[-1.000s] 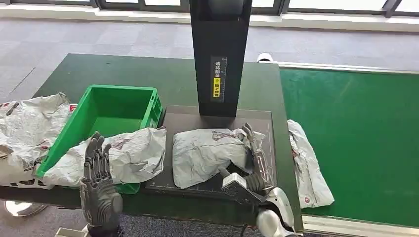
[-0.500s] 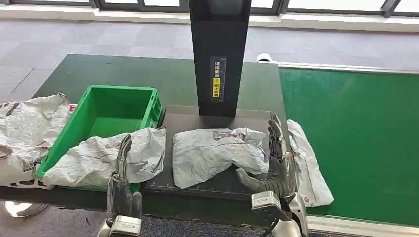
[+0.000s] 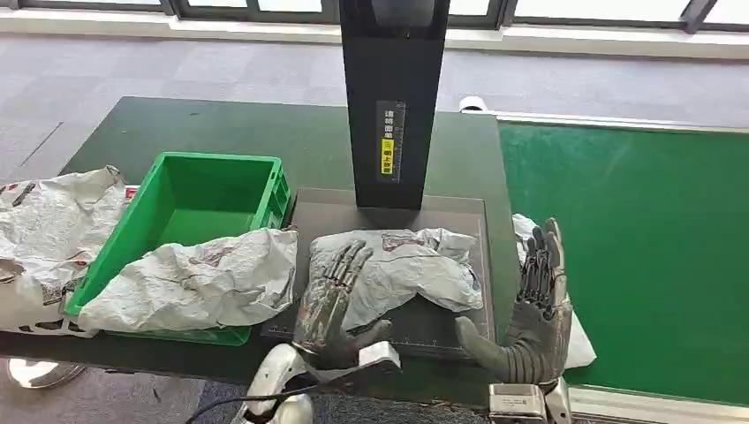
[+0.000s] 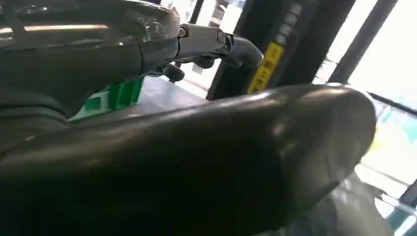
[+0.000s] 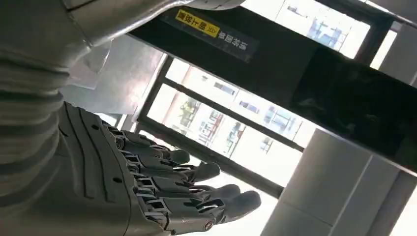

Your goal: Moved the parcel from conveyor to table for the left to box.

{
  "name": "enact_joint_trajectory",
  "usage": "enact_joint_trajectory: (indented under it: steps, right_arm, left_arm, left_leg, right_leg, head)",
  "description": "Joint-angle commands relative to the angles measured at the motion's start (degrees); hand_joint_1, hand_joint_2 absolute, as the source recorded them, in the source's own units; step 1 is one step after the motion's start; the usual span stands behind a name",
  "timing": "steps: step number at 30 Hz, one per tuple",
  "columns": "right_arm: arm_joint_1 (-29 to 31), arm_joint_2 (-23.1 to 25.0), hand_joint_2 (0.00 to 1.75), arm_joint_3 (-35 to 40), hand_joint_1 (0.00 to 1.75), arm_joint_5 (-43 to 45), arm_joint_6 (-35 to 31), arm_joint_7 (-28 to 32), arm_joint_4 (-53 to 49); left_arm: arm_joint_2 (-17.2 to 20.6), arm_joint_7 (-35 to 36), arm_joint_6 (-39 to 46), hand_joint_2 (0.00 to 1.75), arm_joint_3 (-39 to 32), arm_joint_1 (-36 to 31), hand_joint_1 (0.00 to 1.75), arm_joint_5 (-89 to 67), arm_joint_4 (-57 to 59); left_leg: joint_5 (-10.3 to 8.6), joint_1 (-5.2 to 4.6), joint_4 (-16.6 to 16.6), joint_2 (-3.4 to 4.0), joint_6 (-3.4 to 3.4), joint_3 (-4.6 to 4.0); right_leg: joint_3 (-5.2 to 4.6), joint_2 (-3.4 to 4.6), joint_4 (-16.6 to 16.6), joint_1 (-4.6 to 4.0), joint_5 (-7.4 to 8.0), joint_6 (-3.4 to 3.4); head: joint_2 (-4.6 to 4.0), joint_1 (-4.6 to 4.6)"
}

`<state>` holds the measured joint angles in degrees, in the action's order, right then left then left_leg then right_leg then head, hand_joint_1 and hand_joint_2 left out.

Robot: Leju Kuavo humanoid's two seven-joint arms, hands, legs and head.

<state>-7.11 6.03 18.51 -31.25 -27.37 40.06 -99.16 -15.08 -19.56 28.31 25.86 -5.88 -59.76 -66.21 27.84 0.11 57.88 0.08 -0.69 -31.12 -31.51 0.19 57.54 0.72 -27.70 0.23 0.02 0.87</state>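
A crumpled grey parcel (image 3: pixel 411 263) lies on the dark plate (image 3: pixel 389 205) in front of the black post. My left hand (image 3: pixel 331 296) stretches flat over the parcel's left part, fingers apart, gripping nothing; whether it touches the parcel I cannot tell. The right hand (image 3: pixel 534 309) stands upright just off the plate's right edge, fingers straight and spread, with nothing in it. Those spread fingers (image 5: pixel 187 189) show bare in the right wrist view. The green box (image 3: pixel 208 208) sits left of the plate.
A second parcel (image 3: pixel 199 281) drapes over the box's front rim. Several more parcels (image 3: pixel 49 230) are heaped at the table's left end. Another parcel (image 3: pixel 523 230) lies at the edge of the green conveyor (image 3: pixel 636 247), behind my right hand. The black post (image 3: pixel 393 97) rises behind the plate.
My left hand swung from in front of the box rightward over the parcel on the plate. The right hand came off that parcel and drew back to the right, upright.
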Motion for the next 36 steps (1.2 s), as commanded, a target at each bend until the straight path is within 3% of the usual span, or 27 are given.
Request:
enact_joint_trajectory:
  steps: [1, 7, 8, 11, 36]
  right_arm:
    - [2.5, -1.7, 1.75, 1.4, 0.00, 0.9, 0.9, -0.1, 2.7]
    - [3.5, -1.8, 1.75, 2.0, 0.00, 1.5, 1.8, -0.1, 4.0]
    - [3.9, -1.8, 1.75, 2.2, 0.00, 1.7, 1.9, -0.1, 4.4]
    - [6.0, -1.3, 1.75, 2.5, 0.00, 2.1, 2.6, -0.1, 6.8]
    - [6.0, -1.3, 1.75, 2.5, 0.00, 2.1, 2.6, -0.1, 6.8]
  left_arm:
    - [-4.9, 2.8, 3.2, 0.00, 11.3, -10.7, 0.00, -1.4, 20.4]
    - [-4.9, 5.3, 3.3, 0.00, 12.1, -12.1, 0.00, -2.5, 22.3]
    - [-4.9, 6.3, 3.1, 1.75, 12.7, -12.8, 0.00, -2.6, 23.1]
    - [-4.9, 10.8, 6.2, 1.75, 15.4, -16.2, 0.00, -3.6, 28.2]
    - [-4.9, 10.8, 6.2, 1.75, 15.4, -16.2, 0.00, -3.6, 28.2]
  left_leg:
    - [-0.10, 0.06, 0.0, -0.24, 0.04, -0.13]
    - [-0.08, 0.06, 0.0, -0.16, 0.02, -0.13]
    - [-0.05, 0.03, 0.0, -0.12, 0.02, -0.10]
    - [-0.10, 0.08, 0.0, -0.12, 0.03, -0.16]
    - [-0.16, 0.05, -0.1, -0.05, 0.04, -0.17]
  right_leg:
    - [0.02, -0.25, -0.2, -0.07, 0.08, 0.02]
    - [-0.03, -0.17, -0.1, -0.07, 0.08, 0.00]
    - [-0.04, -0.13, -0.1, -0.03, 0.04, 0.00]
    - [-0.06, -0.14, -0.1, -0.10, 0.11, 0.00]
    - [-0.08, -0.06, -0.1, -0.06, 0.17, 0.00]
  head:
    - [0.00, -0.02]
    - [0.00, -0.02]
    - [0.00, -0.02]
    - [0.00, -0.02]
    - [0.00, -0.02]
